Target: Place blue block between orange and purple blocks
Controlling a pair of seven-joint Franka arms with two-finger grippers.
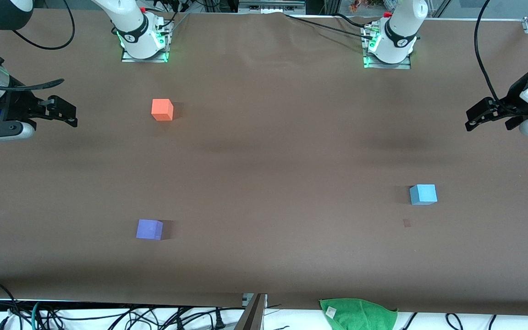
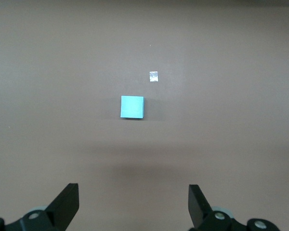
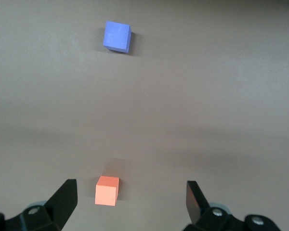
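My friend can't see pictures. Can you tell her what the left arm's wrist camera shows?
A small blue block sits alone on the brown table, with a tiny pale scrap beside it. The left gripper is open and holds nothing.

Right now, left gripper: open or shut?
Open. The left gripper shows its two fingertips spread wide with bare table between them, nothing held; the blue block sits untouched.

Table (image 1: pixel 264 151): covered in brown matte sheet, evenly lit. Green cloth (image 1: pixel 358 314) and black cables (image 1: pixel 108 316) are seen along its nearest edge.
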